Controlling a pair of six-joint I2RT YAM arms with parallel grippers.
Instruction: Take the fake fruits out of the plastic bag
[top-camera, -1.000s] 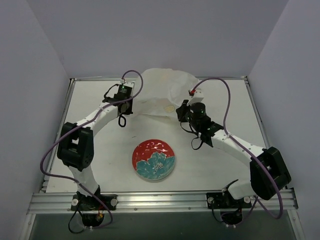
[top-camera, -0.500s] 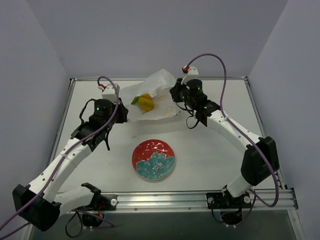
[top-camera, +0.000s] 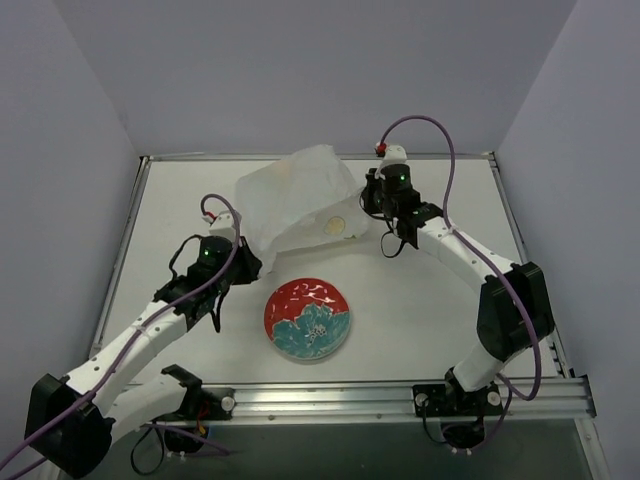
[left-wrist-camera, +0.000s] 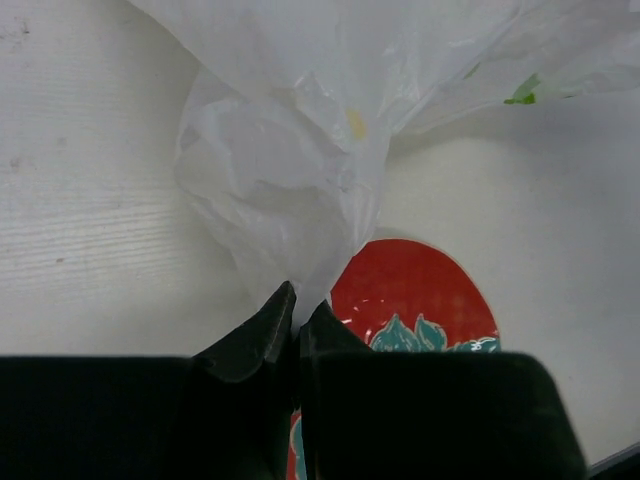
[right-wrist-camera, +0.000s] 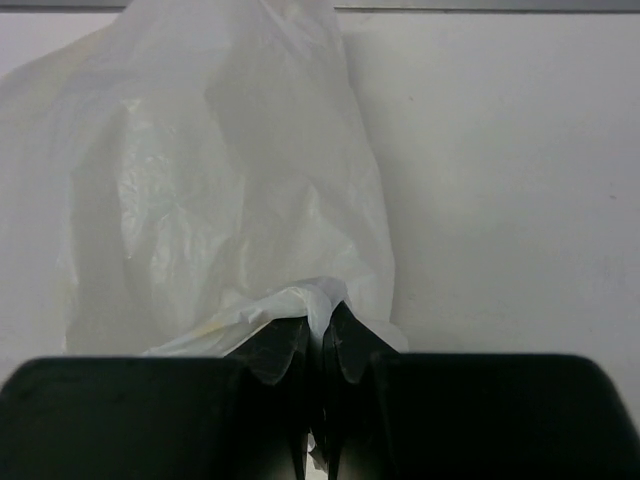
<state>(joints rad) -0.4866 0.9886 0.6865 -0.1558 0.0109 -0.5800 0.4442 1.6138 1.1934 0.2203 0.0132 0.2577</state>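
Observation:
The plastic bag (top-camera: 295, 200) is a translucent white heap at the table's far middle, stretched between both grippers. My left gripper (top-camera: 248, 263) is shut on the bag's near left corner; the left wrist view (left-wrist-camera: 298, 305) shows film pinched between the tips. My right gripper (top-camera: 368, 197) is shut on the bag's right edge, also seen in the right wrist view (right-wrist-camera: 322, 320). The fake fruits are mostly hidden inside. Only a faint round yellowish patch (top-camera: 338, 225) and a small green bit (left-wrist-camera: 522, 90) show through the film.
A red and teal floral plate (top-camera: 307, 318) lies on the white table, near the middle, just right of my left gripper. It also shows in the left wrist view (left-wrist-camera: 415, 290). Grey walls enclose the table on three sides.
The left gripper has pulled its bag corner toward the near side. The right gripper shifted toward the far side. The orange fruit seen half a second ago is now covered by film.

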